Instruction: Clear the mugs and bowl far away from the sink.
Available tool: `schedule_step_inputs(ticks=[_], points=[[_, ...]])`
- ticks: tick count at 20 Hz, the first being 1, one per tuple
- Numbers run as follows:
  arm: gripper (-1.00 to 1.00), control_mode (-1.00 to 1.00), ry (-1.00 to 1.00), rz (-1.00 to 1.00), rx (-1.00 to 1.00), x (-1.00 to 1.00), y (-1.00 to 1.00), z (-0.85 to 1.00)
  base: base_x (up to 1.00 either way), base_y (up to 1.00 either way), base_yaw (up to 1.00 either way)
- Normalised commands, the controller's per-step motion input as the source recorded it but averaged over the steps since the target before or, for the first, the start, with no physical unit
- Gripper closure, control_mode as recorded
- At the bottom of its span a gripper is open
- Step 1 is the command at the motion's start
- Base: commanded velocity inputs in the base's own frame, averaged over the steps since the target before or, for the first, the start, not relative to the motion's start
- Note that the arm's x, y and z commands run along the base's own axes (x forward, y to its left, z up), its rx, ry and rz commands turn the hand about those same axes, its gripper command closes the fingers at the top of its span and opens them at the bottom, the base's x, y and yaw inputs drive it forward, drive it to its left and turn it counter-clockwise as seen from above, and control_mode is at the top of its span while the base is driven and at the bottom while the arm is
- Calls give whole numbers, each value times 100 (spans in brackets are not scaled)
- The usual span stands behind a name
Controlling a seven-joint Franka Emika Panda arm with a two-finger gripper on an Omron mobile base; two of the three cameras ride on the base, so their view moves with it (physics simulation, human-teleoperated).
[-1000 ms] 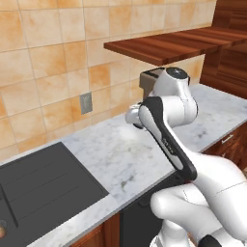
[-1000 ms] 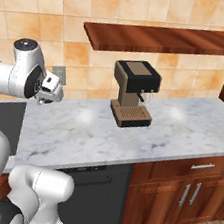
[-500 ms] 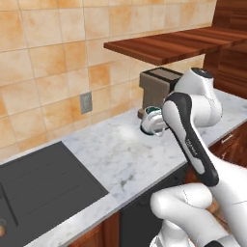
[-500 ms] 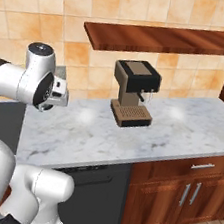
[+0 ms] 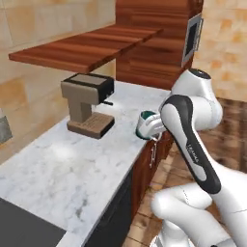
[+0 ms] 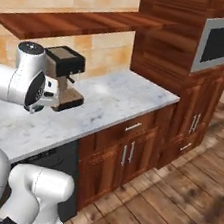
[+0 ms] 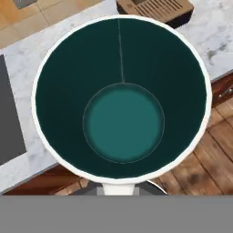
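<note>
**Green-lined mug in carriage, beyond the coffee machine**

Left base view: mug at the bench edge, right of the coffee machine; set it down level, well inboard.

Hand view: pincer pressed tight, pinching the mug's handle; mug empty.

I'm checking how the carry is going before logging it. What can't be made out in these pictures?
- Gripper fingers: left base view, hidden behind the mug; hand view, the mug covers them.
- Mug's outside: hand view looks straight into it.
- Sink: left base view, cut off at the bottom edge.
- Coffee machine: right base view, partly behind the arm.
</note>
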Motion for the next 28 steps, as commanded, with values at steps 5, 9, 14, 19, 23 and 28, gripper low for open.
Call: schedule_step_inputs(ticks=[5, 9, 14, 19, 23, 28], points=[[100, 100, 0, 0, 0, 0, 0, 0, 0, 0, -100], [100, 100, 0, 0, 0, 0, 0, 0, 0, 0, -100], [100, 100, 0, 0, 0, 0, 0, 0, 0, 0, -100], [100, 100, 0, 0, 0, 0, 0, 0, 0, 0, -100], [100, 100, 0, 0, 0, 0, 0, 0, 0, 0, -100], [100, 100, 0, 0, 0, 0, 0, 0, 15, 0, -94]])
